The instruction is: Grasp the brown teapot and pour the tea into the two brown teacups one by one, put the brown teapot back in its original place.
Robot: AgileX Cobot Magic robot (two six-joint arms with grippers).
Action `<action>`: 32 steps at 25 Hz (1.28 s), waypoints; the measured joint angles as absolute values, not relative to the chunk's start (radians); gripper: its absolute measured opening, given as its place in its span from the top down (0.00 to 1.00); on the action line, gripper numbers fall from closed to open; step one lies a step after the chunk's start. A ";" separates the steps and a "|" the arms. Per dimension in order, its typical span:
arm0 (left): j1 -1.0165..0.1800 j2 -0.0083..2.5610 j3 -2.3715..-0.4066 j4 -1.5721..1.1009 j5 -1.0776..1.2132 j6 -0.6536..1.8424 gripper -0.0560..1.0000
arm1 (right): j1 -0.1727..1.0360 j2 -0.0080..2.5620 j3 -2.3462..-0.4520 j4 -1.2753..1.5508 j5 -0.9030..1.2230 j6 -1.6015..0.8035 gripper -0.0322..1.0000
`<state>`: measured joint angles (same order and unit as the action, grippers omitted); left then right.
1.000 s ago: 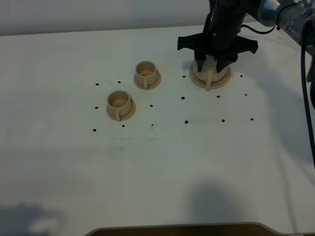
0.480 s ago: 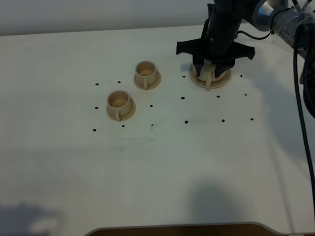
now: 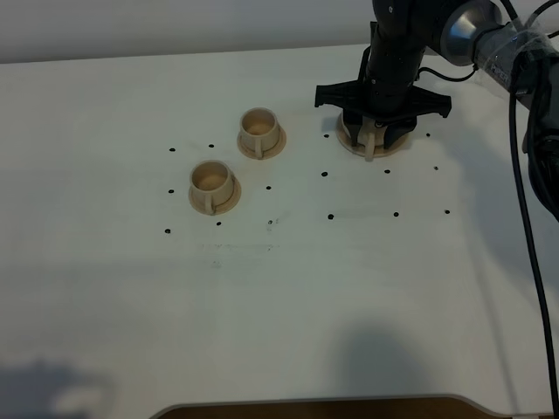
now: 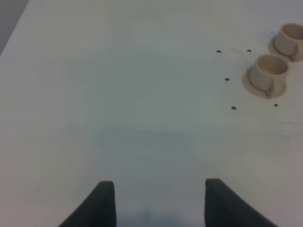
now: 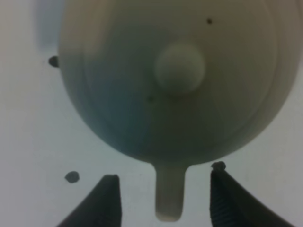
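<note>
Now the right claw (image 5: 164, 177) has sunk lower over the brown teapot (image 5: 142, 94), spread wide astride its handle (image 5: 169, 198), grasp pending.

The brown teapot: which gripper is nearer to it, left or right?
Right. The right gripper hangs open directly over the brown teapot, its handle between the jaws. The left gripper is over bare table, beyond the teacups.

Blk right gripper (image 3: 381, 127), silver joint (image 3: 463, 26), cables (image 3: 522, 175)
</note>
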<state>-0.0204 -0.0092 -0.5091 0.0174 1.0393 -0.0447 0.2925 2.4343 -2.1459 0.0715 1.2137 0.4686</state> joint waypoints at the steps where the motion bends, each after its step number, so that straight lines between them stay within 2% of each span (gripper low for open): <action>1: -0.020 -0.009 -0.509 0.017 1.039 -0.045 0.51 | 0.291 2.434 -2.146 0.071 1.214 0.473 0.54; 32: -0.020 -0.009 -0.509 0.017 1.039 -0.045 0.51 | 0.284 2.462 -2.147 0.074 1.182 0.563 0.54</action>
<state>-0.0204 -0.0092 -0.5091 0.0174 1.0393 -0.0447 0.2844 2.4624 -2.1467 0.0739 1.1818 0.5631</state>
